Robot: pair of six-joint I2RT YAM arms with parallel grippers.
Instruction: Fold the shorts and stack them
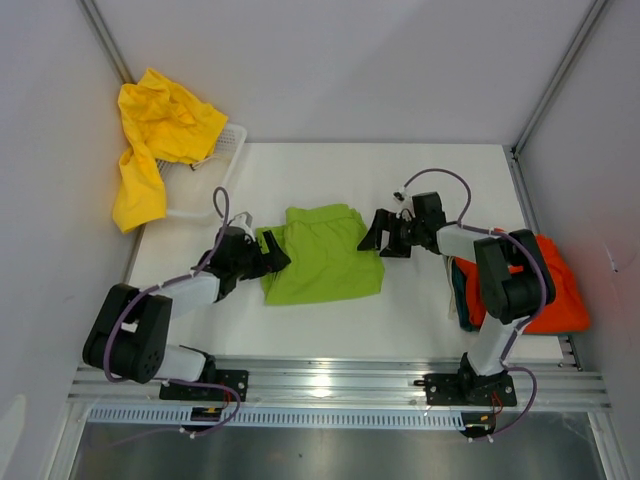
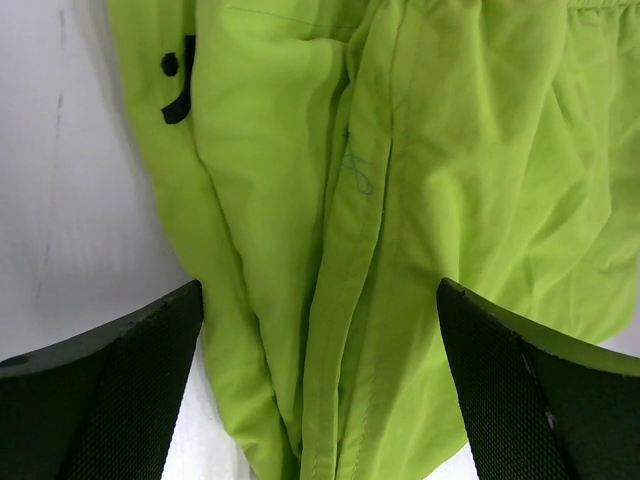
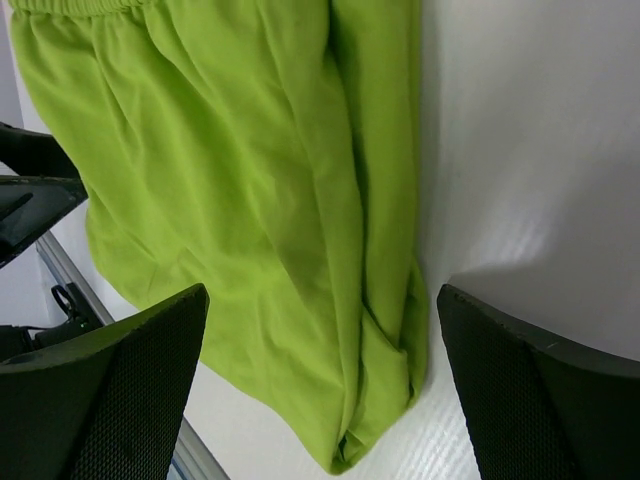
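Lime green shorts (image 1: 320,255) lie folded in layers in the middle of the table (image 1: 420,180). My left gripper (image 1: 274,252) is open at their left edge, and its wrist view shows the green fabric (image 2: 400,200) folded in ridges between the wide-apart fingers (image 2: 110,390). My right gripper (image 1: 374,232) is open at their right edge, over a bunched corner (image 3: 330,300). Neither holds anything. Orange-red shorts (image 1: 550,290) lie on dark teal shorts (image 1: 462,295) at the right edge. Yellow shorts (image 1: 155,140) drape over the basket.
A white plastic basket (image 1: 215,165) stands at the table's back left corner. Grey walls enclose the table on three sides. A metal rail (image 1: 330,385) runs along the near edge under the arm bases.
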